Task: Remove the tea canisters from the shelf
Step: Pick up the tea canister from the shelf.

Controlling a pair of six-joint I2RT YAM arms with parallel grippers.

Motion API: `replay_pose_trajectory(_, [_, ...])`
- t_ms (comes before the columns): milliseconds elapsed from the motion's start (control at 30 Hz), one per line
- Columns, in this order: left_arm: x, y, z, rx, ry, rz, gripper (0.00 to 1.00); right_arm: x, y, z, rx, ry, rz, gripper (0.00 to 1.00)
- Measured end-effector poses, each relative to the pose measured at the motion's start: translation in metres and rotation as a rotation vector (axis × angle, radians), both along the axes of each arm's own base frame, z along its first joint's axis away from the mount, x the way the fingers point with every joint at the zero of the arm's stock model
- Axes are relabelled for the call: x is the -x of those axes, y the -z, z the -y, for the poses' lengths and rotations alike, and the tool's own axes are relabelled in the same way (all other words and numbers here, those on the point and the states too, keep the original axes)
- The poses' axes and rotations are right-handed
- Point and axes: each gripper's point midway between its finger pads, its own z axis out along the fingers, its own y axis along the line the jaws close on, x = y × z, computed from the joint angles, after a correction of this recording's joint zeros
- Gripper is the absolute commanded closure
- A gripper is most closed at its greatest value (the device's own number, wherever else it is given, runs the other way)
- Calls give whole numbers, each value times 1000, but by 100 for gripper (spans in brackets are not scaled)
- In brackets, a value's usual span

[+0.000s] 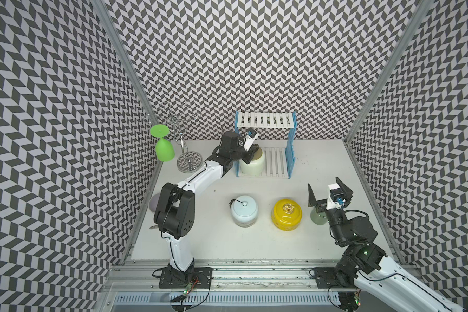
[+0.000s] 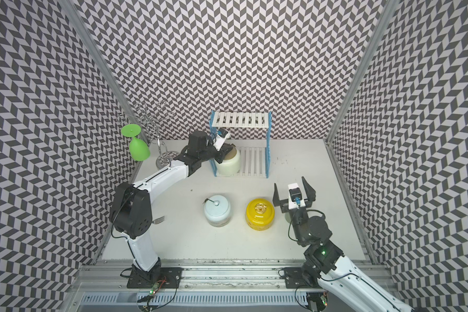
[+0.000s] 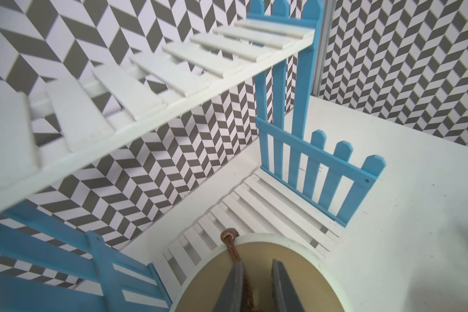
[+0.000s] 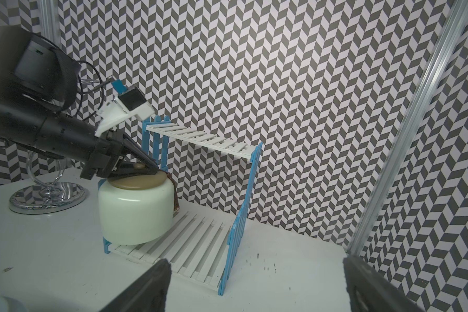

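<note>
At the back of the white surface (image 1: 227, 248) stands the two-tier shelf (image 1: 265, 120), with white slatted boards between light blue picket-fence panels. One tea canister is on it: the cream canister (image 1: 253, 165) with a brown lid sits at the left end of the lower board, close against the left panel. The left gripper (image 4: 153, 169) reaches in from the left over that lid. Its jaws are drawn almost together on the lid's small knob, with a brown cord (image 3: 234, 251) running between them.

Three more canisters stand in a row on the surface nearer the front, well apart from the shelf. They are the pale blue canister (image 1: 244, 212), the yellow canister (image 1: 287, 216) with its gold knob, and the sage green canister (image 1: 317, 219). The right gripper (image 1: 325, 186) mostly hides the sage green one; its jaws are spread wide and hold nothing.

Left of the shelf, a bright green goblet (image 1: 163, 150) hangs upside down from a chrome wire stand (image 1: 189, 162). A grey-lilac bowl (image 1: 152, 205) peeks out behind the left arm's elbow, and a fork (image 2: 158, 220) lies near it.
</note>
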Motion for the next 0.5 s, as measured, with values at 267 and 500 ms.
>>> replay_pose_trajectory(267, [28, -28, -4, -7, 57, 2, 100, 0, -1, 1, -2, 4, 3, 0])
replay_pose_trajectory(500, [52, -46, -16, -23, 73, -17, 100, 1, -4, 3, -13, 10, 14, 0])
